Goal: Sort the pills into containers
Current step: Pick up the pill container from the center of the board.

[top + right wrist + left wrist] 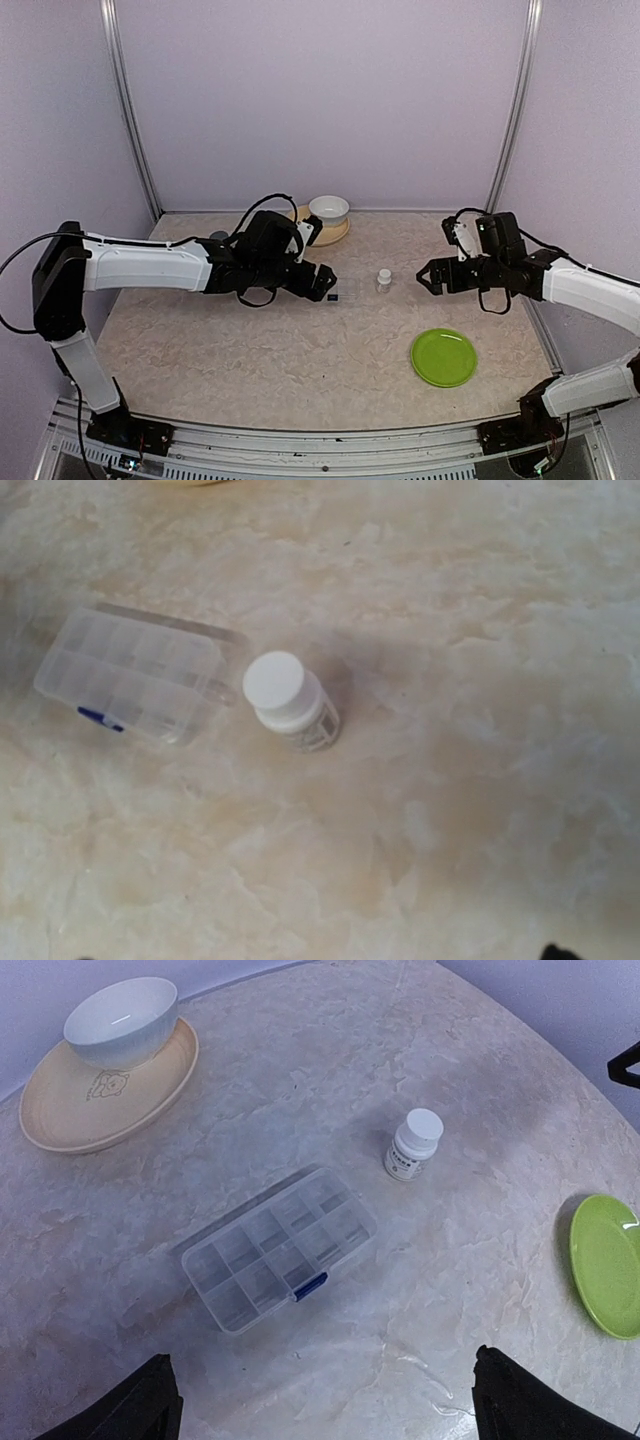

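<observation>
Three pale lilac walls (320, 100) box in our view, with two grey metal uprights (133, 130) standing in the back corners at 11 and 1 o'clock. Below them we see the table (230, 350), a beige, marble-veined top with a slight sheen, edged by a metal rail (300, 440) at 6 o'clock where the arm bases are bolted. We read the clock on the top view, with 12 at the back wall.

The left arm (140, 265), white with black joints, reaches in from 9 o'clock toward the middle. The left gripper (320, 1390) hangs above the table with its fingers (140, 1405) spread wide and nothing between them. The right arm (590, 285) comes in from 3 o'clock, and the right gripper (424, 275) is likewise spread wide and holds nothing.

At 12 o'clock a tan plate (95, 1110) lies flat with a white bowl (122, 1022) standing on it. At 4 o'clock we find a lime-green round plate (443, 357).

At the centre lies the clear pill box (280, 1250), flat, with two rows of small compartments and a blue clasp (310, 1285) on one long side. It sits just beyond the left fingertips, untouched. At 3 o'clock of it, near but apart, a small white-capped bottle (413, 1145) stands upright between the box and the right gripper. Of the pills we can make out nothing in any view.
</observation>
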Robot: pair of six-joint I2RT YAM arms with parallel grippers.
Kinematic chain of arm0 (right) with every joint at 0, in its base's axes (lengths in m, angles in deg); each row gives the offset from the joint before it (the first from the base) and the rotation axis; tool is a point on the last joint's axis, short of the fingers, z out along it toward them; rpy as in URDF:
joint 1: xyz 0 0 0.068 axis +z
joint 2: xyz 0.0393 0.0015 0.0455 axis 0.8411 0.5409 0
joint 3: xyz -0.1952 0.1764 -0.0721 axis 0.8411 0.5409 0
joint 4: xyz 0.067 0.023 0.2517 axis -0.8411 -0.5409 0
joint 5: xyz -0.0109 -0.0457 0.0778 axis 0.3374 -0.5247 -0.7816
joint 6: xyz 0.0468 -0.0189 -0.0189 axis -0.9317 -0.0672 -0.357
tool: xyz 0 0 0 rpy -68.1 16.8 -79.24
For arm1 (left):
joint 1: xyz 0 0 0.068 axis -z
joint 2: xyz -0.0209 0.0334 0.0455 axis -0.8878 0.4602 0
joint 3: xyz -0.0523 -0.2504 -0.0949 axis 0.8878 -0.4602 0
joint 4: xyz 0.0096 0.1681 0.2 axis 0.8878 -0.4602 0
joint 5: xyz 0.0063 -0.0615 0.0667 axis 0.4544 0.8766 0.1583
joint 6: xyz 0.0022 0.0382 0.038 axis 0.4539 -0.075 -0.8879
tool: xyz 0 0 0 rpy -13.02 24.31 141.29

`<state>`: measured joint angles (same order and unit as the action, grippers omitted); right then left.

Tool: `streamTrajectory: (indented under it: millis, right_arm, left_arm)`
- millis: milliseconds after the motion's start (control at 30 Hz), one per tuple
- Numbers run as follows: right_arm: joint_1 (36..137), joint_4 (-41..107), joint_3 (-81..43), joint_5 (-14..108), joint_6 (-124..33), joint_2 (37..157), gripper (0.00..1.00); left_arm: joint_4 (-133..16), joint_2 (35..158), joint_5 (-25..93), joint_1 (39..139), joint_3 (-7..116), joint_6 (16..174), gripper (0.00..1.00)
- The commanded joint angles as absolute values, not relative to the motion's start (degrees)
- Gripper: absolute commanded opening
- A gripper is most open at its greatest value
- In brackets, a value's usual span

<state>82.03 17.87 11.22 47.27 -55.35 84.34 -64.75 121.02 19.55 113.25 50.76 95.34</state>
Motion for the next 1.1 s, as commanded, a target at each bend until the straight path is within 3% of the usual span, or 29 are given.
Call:
streamTrajectory:
  millis: [0, 433, 1067]
  right_arm:
    - [83.37, 25.05, 14.16, 46.39, -52.19, 84.83, 0.93]
    - [89.59, 42.27, 15.16, 52.26, -47.99, 97.16, 0.85]
    - [91.88, 54.29, 9.85, 60.12, -46.47, 115.23, 0.7]
  left_arm:
    - [-63.33, 123.19, 20.63, 113.83, 53.36, 94.64, 0.99]
    - [-61.81, 123.46, 20.95, 114.02, 51.88, 99.05, 0.99]
    - [-62.1, 111.95, 15.47, 113.71, 42.47, 100.49, 0.99]
